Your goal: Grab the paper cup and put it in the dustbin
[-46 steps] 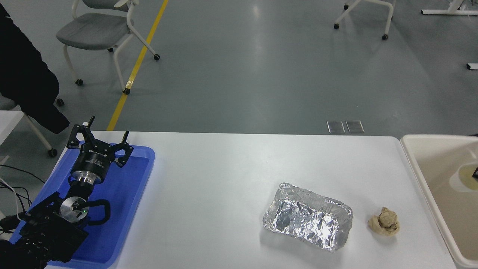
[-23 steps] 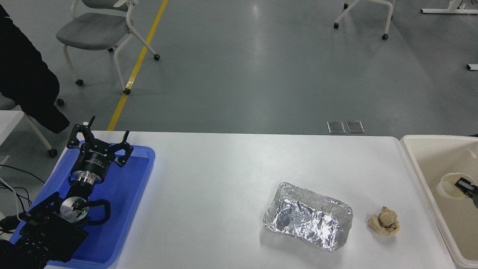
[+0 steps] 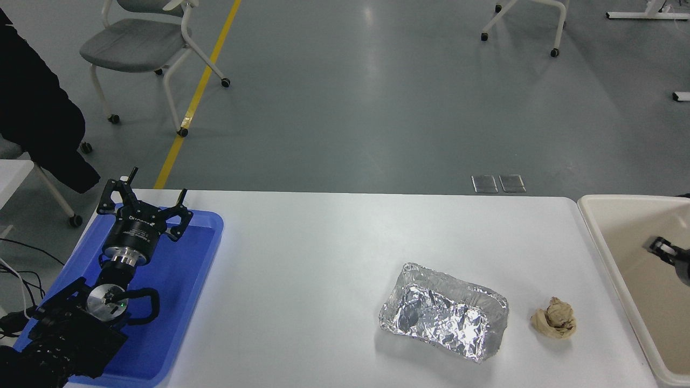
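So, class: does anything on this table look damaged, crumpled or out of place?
Yes. The silver foil tray on the white table is crumpled, its walls dented. To its right lies a crumpled brown paper wad, loose beside the dustbin rather than in it. No paper cup is visible.

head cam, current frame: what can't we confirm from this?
- Cup: not seen anywhere; whether it lies in the bin can't be told, the right edge cuts most of the bin off.
- Right claw: only a tip shows over the bin; open or shut unclear.
- Left arm: lower part cut by the bottom-left corner; left claw parked over the tray.
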